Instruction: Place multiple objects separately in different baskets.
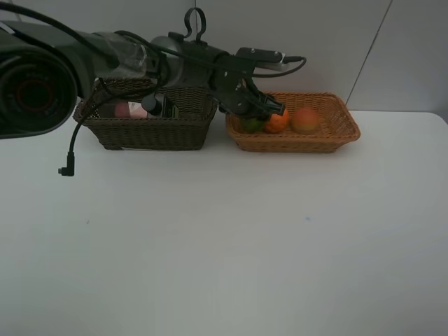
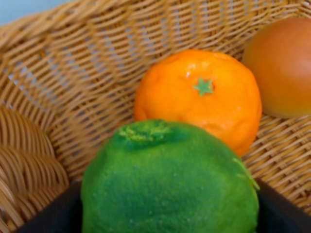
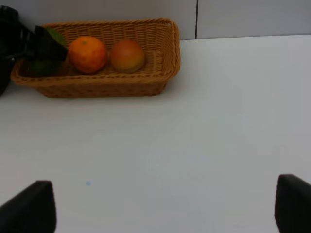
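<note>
Hovering high over the bare white counter (image 3: pixel 194 121), the right gripper (image 3: pixel 165 204) stands with its jaws wide apart and empty. Farther back, the left gripper (image 1: pixel 260 115) reaches into the light tan basket (image 1: pixel 336 133) around the green citrus (image 2: pixel 170 179); whether it grips or has let go I cannot tell. The orange (image 1: pixel 277 120) touches the citrus, the peach-like fruit (image 1: pixel 305 120) just beside. Behind to the left, the dark brown basket (image 1: pixel 150 133) holds a pink tube (image 1: pixel 129 110) and dark pump bottle (image 1: pixel 157 105).

Soft, even, dim light; faint shadows beneath the baskets (image 1: pixel 294 143); blurred close-up fruit in the left wrist view.
</note>
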